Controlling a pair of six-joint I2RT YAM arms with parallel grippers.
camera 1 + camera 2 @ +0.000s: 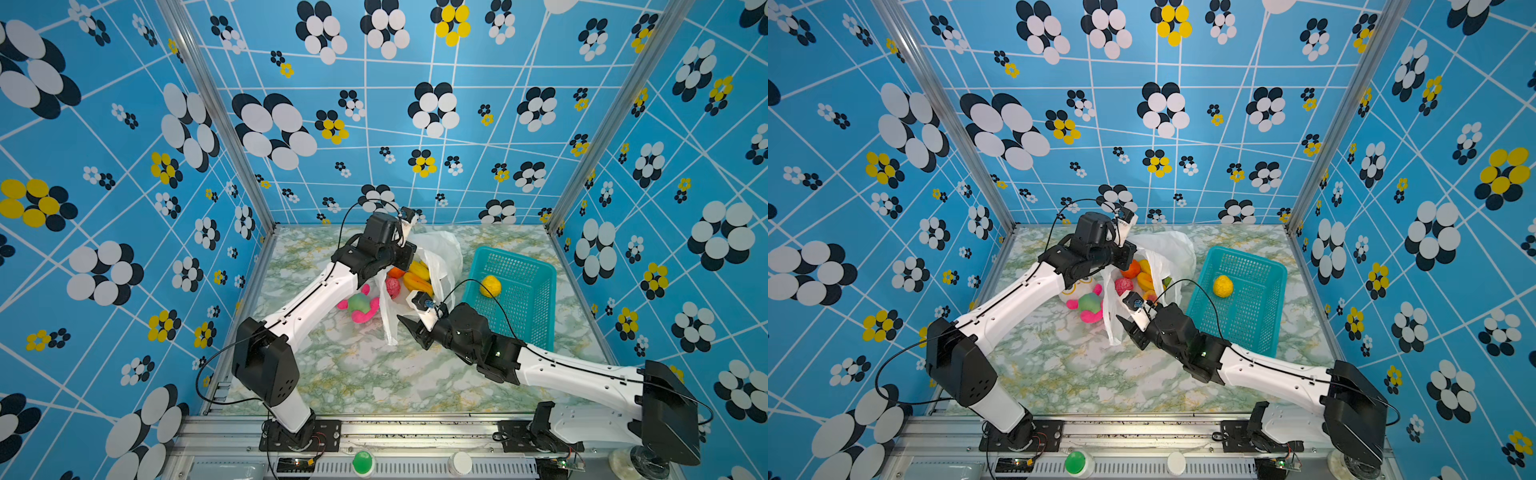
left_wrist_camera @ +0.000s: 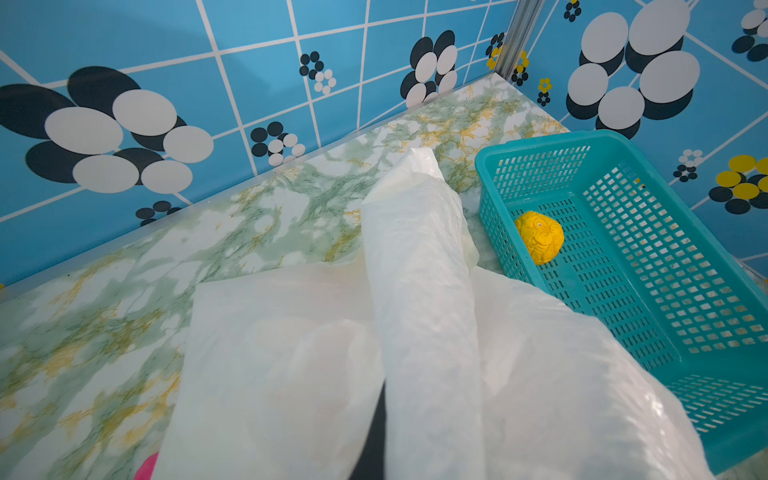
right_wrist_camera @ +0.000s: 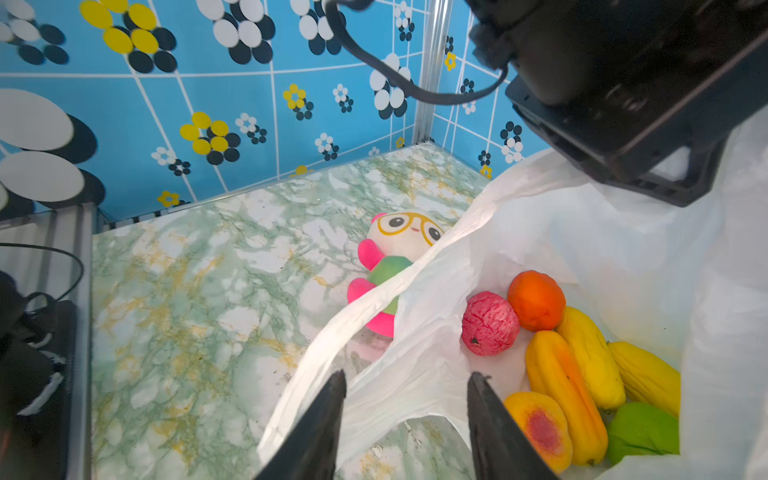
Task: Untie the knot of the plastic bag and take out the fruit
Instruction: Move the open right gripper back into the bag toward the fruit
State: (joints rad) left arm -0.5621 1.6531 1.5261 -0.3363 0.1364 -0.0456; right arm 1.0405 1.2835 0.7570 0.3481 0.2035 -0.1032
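Observation:
The plastic bag [image 1: 442, 249] lies open on the marble table, and the knot is out of view. My left gripper [image 1: 407, 254] is shut on the bag's far rim and holds it up; in the left wrist view the white plastic [image 2: 419, 291] drapes over the jaws. My right gripper [image 3: 407, 380] stands open at the bag's near rim, with a fold of plastic between its fingers [image 3: 328, 407]. Fruit lies inside the bag: an orange one [image 3: 536, 299], a pink-red one [image 3: 490, 324], oblong yellow ones [image 3: 590, 357] and a green one [image 3: 644, 432]. One yellow fruit [image 1: 491, 286] sits in the basket.
A teal mesh basket [image 1: 536, 320] stands right of the bag, close to the right arm. A pink, white and green plush toy with glasses [image 1: 360, 306] lies left of the bag, under the left arm. Patterned blue walls close in the table on three sides.

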